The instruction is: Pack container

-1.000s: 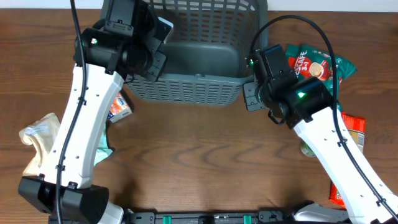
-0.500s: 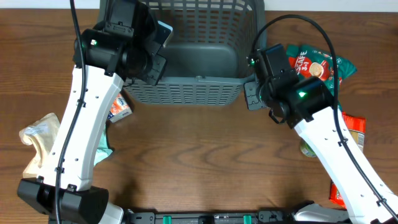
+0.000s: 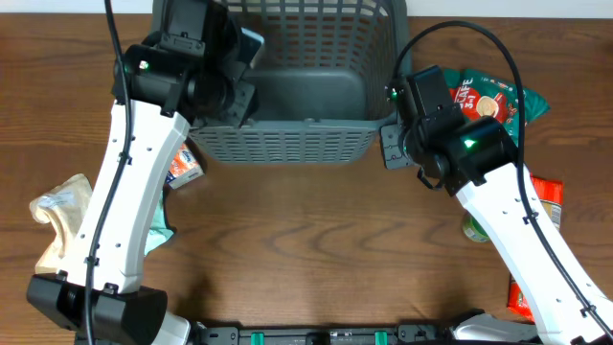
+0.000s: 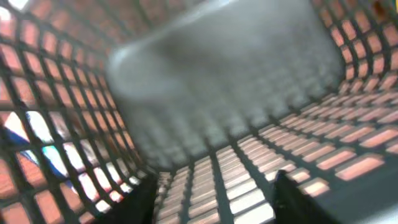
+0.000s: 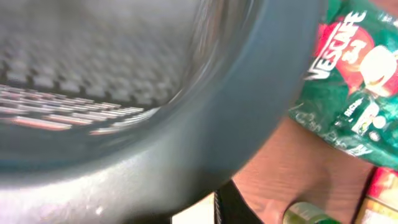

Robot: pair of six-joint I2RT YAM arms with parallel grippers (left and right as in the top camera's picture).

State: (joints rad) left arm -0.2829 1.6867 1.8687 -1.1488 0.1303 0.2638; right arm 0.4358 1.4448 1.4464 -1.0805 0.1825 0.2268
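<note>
**Left gripper (image 3: 235,84) and right gripper (image 3: 393,134) flank the container (image 3: 316,144)**

Overhead: the container sits at the far table (image 3: 306,240) edge, with bare wood nearer.
Left wrist: fingertips (image 4: 142,200) stand apart with lattice between them; hold unclear.
Right wrist: the rim fills the view; grip unclear.

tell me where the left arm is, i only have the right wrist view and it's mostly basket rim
Observer: The left tool is inside the container, by its left wall at the near corner. The left wrist view shows the slotted walls all round it.
Operator: anything in there yet
Observer: From overhead, the part of the floor that shows is bare. The left arm hides the near-left corner.
Operator: whats on the table over on that side
Observer: A crumpled beige bag lies near the table's left edge. A small red-and-white packet sits partly under the arm.
</note>
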